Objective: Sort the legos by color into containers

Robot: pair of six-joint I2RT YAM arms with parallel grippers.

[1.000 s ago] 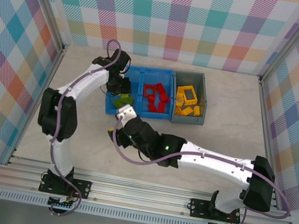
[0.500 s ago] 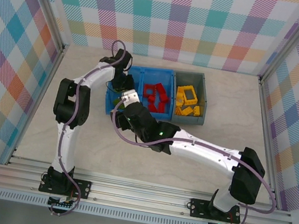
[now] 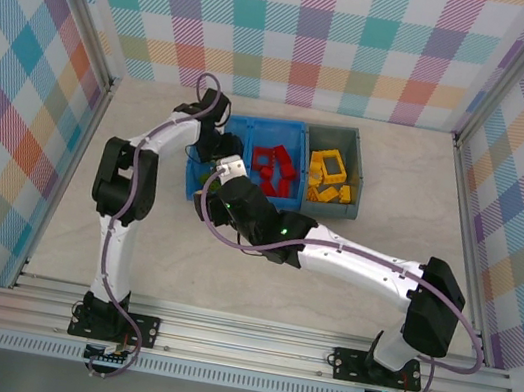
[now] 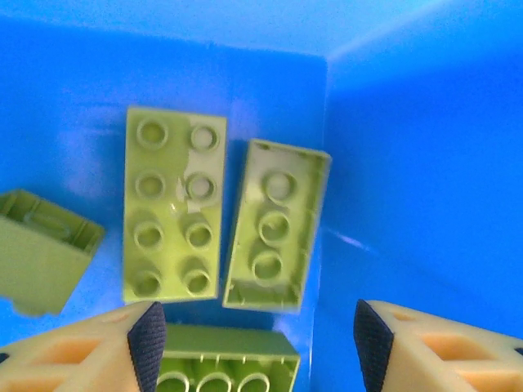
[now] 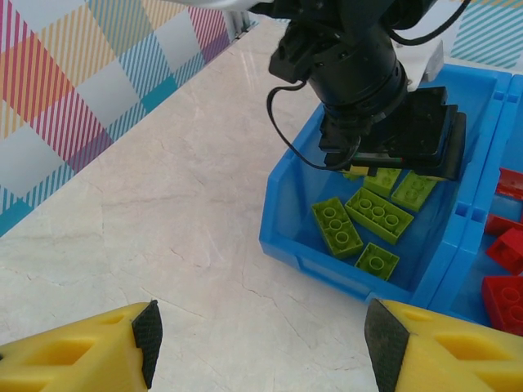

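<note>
Top external view: green legos point(image 4: 173, 204) fill the blue bin's point(image 5: 327, 260) left compartment, red legos point(image 3: 272, 170) its right, yellow legos point(image 3: 328, 177) the grey bin point(image 3: 339, 134). Sorting looks finished. Left gripper point(image 4: 255, 343) and right gripper point(image 5: 261, 343) have jaws spread, empty.

Bright, even light, soft shadows, faint glare streak on the blue bin point(image 4: 409, 163) wall, slight close-up blur.

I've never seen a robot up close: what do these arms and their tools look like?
The left arm and right arm have white shells, black joints and a purplish cable looping alongside; the right shows a green light. The left tool and right tool have yellow-orange fingers with black pads.
</note>
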